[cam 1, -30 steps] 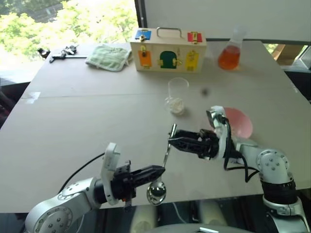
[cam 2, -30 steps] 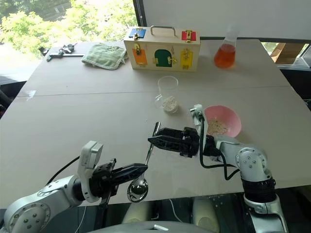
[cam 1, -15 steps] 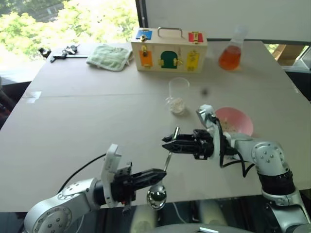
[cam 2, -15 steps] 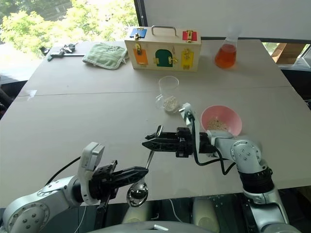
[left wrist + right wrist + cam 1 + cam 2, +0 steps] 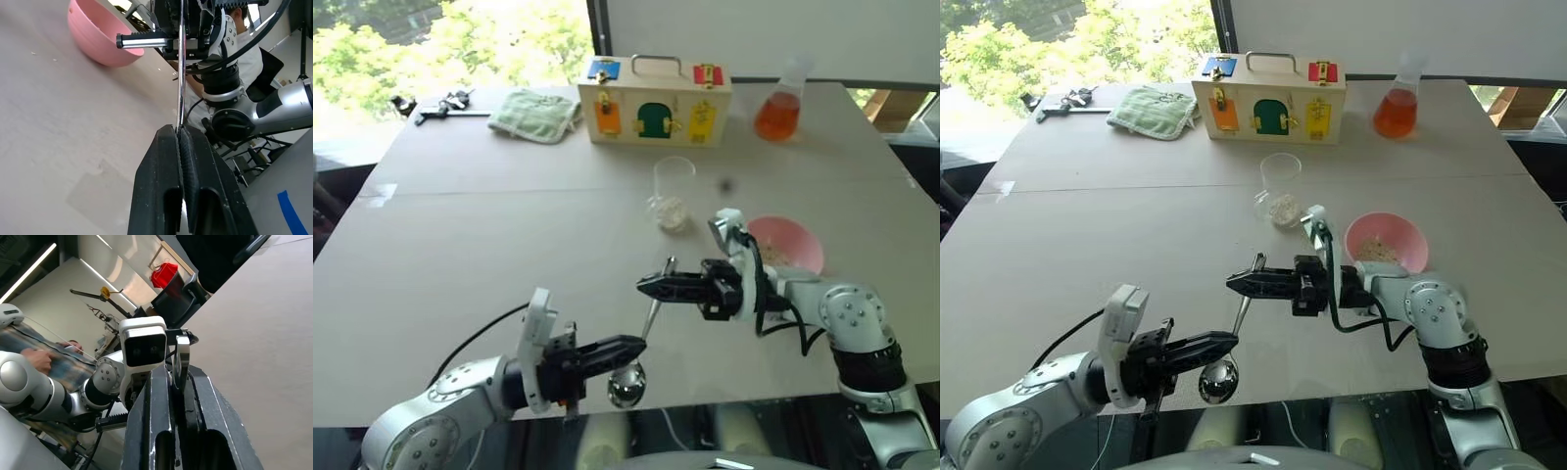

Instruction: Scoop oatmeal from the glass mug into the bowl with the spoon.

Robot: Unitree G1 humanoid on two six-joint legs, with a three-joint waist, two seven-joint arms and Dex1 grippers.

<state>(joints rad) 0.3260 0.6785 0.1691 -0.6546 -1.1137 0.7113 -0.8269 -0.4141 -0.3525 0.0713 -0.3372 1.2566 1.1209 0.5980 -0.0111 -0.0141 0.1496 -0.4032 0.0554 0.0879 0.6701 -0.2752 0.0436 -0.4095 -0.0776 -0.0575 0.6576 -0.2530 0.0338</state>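
The spoon [image 5: 1239,323] serves as the landmark: it hangs over the near edge of the surface [image 5: 1087,225], handle up and round bowl end down, caught between both arms in what looks like a handover.

To its left, the left gripper [image 5: 1219,340] pinches the lower handle just above the bowl end, its black fingers [image 5: 168,161] pressed together on the thin metal (the left wrist view shows the handle rising straight out from between them). That low hold leaves the upper handle free for the other arm.

To the spoon's right, the right gripper [image 5: 1237,282] has its fingers [image 5: 159,396] closed around the upper handle, a far better grasp for scooping, I judge.

Beyond the spoon, farther onto the surface, the glass mug [image 5: 1279,189] stands upright with the oatmeal [image 5: 1283,209] heaped in its bottom. Right of the spoon and near the right arm sits the pink bowl [image 5: 1400,232], some flakes already inside. Both stand within the right arm's reach, which likely explains why that arm takes the spoon.
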